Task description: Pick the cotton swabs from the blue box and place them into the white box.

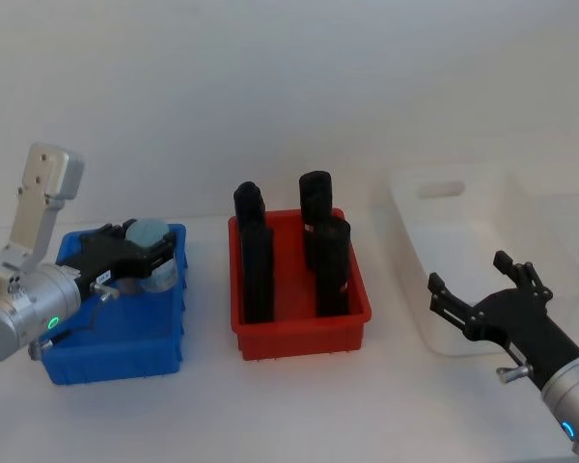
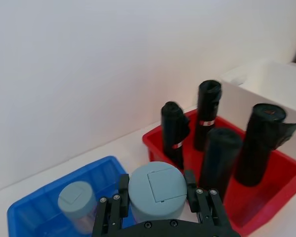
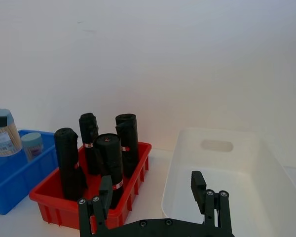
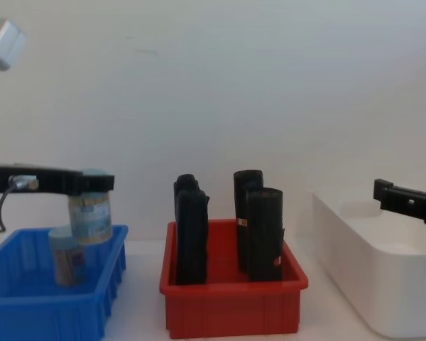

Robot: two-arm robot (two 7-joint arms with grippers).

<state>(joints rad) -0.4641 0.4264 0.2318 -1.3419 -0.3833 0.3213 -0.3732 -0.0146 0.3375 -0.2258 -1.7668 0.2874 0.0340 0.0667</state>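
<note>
Left fingers (image 2: pixel 123 188) around cotton swabs jar (image 2: pixel 157 191)

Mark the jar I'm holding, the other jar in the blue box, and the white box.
Held jar (image 2: pixel 157 190): left wrist view, on its lid.
Other jar (image 2: pixel 76 200): left wrist view, on its lid.
White box (image 3: pixel 256 148): right wrist view, on its far wall.

Head view: high, looking down at white bench (image 1: pixel 299 415). Chest view: low, side-on. All four share red rectangular plastic bin (image 1: pixel 299 340).
</note>
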